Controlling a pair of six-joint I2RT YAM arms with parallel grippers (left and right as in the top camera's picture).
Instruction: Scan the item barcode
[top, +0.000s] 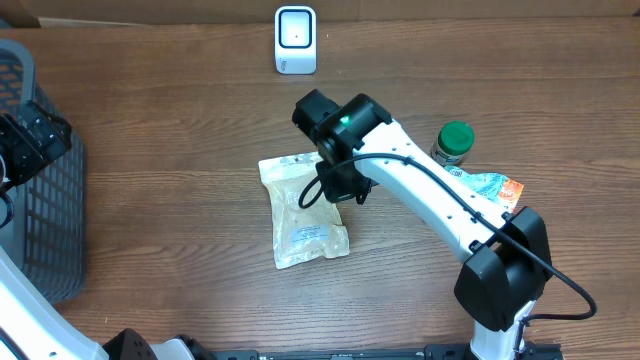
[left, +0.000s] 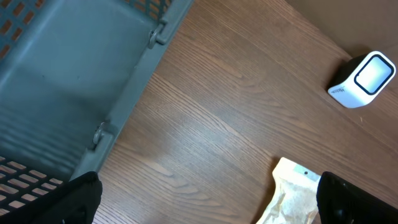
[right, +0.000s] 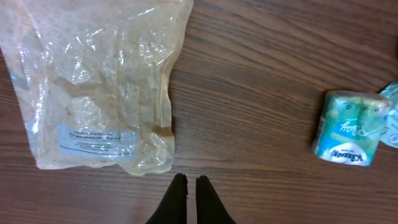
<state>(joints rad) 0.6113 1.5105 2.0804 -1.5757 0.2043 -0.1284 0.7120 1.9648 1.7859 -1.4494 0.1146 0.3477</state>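
Observation:
The item, a clear plastic bag (top: 305, 212) with a white label (right: 96, 140), lies flat on the wooden table. The white scanner (top: 296, 40) stands at the far edge, also in the left wrist view as the scanner (left: 364, 79). My right gripper (right: 189, 180) hovers just off the bag's (right: 93, 87) lower corner, shut with nothing between its fingers; from overhead the right gripper (top: 340, 185) sits over the bag's right edge. My left gripper (left: 211, 208) is open and empty above the table beside the basket, with the bag's top (left: 292, 196) near its right finger (left: 354, 199).
A grey mesh basket (top: 40, 200) fills the left side, also seen as the basket (left: 62, 81). A green-lidded jar (top: 453, 143) and a colourful packet (top: 490, 187) lie at the right. A small tissue pack (right: 348, 127) sits right of the bag.

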